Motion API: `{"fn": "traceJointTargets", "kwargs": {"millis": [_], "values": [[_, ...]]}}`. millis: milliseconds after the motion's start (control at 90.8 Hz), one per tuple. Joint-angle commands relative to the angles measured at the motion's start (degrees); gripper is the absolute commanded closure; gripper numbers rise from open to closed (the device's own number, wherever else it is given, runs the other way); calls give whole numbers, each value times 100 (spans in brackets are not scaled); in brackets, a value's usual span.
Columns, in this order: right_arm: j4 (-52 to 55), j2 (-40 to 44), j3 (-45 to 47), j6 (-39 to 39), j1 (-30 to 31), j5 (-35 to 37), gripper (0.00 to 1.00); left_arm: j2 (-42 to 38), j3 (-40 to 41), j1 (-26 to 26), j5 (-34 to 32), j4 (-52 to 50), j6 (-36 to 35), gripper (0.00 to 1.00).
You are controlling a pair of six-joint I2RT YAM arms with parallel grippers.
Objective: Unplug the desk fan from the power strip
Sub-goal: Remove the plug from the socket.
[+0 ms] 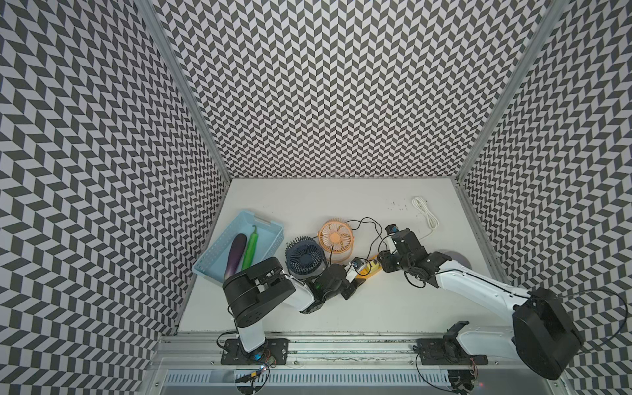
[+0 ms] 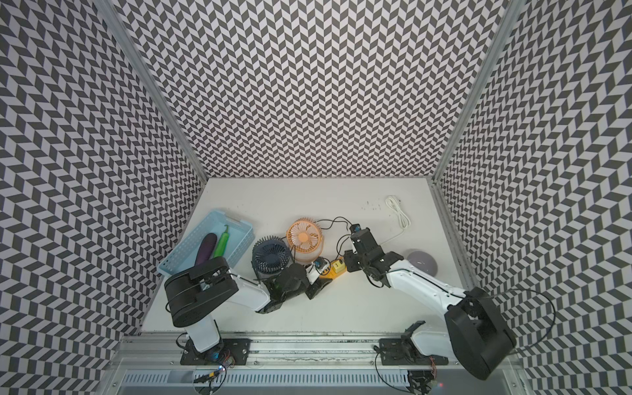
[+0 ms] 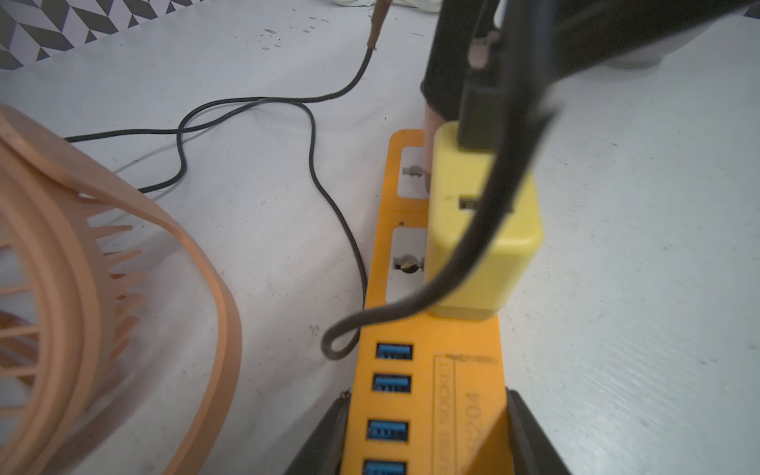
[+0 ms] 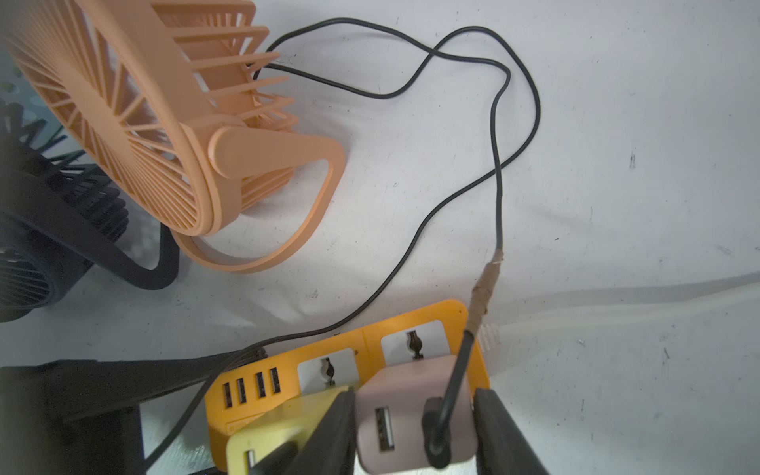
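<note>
Left claw (image 3: 425, 415) is clamped across the USB end of the small orange-yellow plastic power strip (image 3: 473, 345), pinning it to the table. The strip sits at centre frame in both top views, lower right of the peach plastic desk fan (image 1: 335, 236). Right claw (image 4: 415, 415) is closed on the pale pink cube adapter (image 4: 411, 386) in the end socket. A thin black cable (image 4: 497, 185) runs from it, apparently to that fan. Grip looks set, pull not yet done. Next: straight pull off the socket face, left holding down. Yellow cube adapter (image 3: 481, 230) sits just beside, so snag risk.
</note>
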State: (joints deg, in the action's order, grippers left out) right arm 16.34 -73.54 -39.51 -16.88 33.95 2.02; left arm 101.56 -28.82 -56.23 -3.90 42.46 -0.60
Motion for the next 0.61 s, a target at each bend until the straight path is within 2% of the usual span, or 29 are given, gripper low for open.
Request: {"fn": "traceJointTargets", "kwargs": {"millis": [0, 99, 231, 595], "values": [[-362, 217, -39, -170, 30, 178, 78, -28, 68, 42, -100, -170, -6, 71], [-340, 161, -36, -254, -63, 167, 79, -37, 84, 42, -102, -161, 1, 71], [-437, 131, -30, -270, -86, -192, 80, -29, 83, 42, -102, -176, 2, 71], [-545, 187, 50, -24, 341, -138, 82, 39, -7, 42, -28, -210, 6, 71]]}}
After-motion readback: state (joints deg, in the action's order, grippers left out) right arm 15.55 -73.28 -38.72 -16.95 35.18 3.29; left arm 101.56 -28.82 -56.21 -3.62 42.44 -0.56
